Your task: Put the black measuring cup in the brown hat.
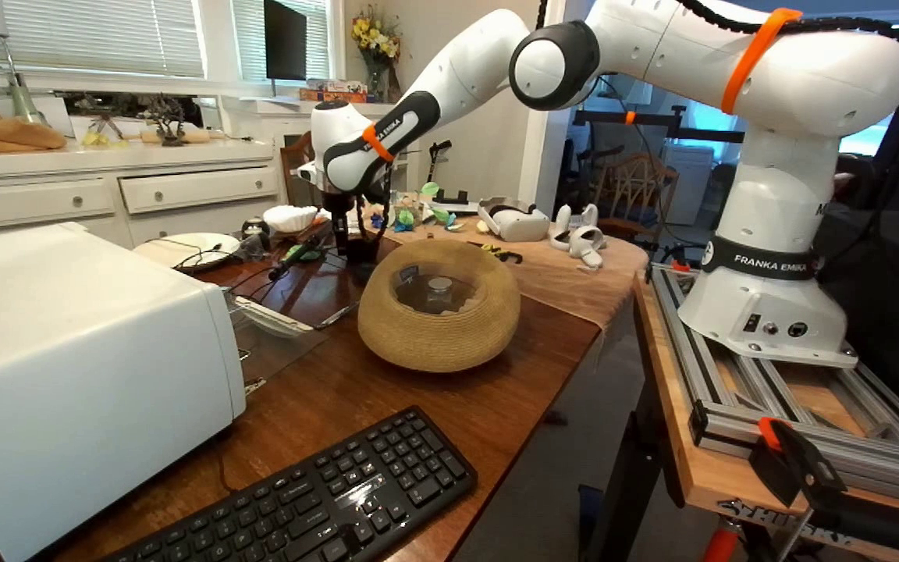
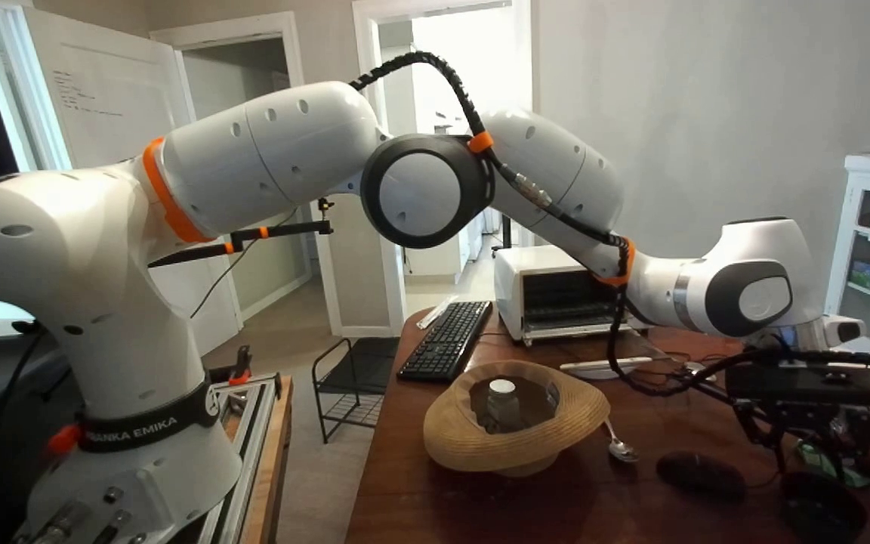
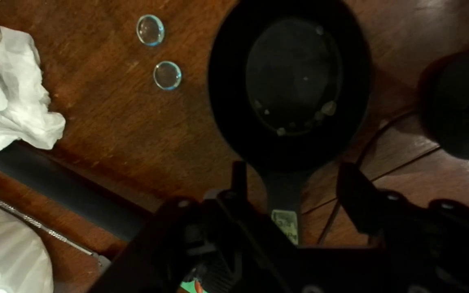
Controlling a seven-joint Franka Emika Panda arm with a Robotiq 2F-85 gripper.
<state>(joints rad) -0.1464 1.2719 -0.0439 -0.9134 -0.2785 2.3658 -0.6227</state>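
Observation:
The black measuring cup (image 3: pixel 295 77) lies on the table in the wrist view, bowl at the top, a pale label on its handle. Several small pale bits show in its bowl. It also shows as a dark round shape in an exterior view (image 2: pixel 820 506). My gripper (image 3: pixel 293 165) is open, one finger on each side of the handle's neck, apart from it; the height between them is hard to tell. The brown hat (image 1: pixel 438 343) rests hollow side up on the table and also shows in an exterior view (image 2: pixel 518 449). A lidded clear jar (image 2: pixel 503 404) stands in its hollow.
A black mouse (image 2: pixel 699 474) lies beside the cup, its cable running near the handle. A spoon (image 2: pixel 621 451) lies by the hat. Two glass beads (image 3: pixel 167 75) and white crumpled material (image 3: pixel 18 89) lie near the cup. A keyboard (image 1: pixel 325 499) and white toaster oven (image 1: pixel 90 375) are farther off.

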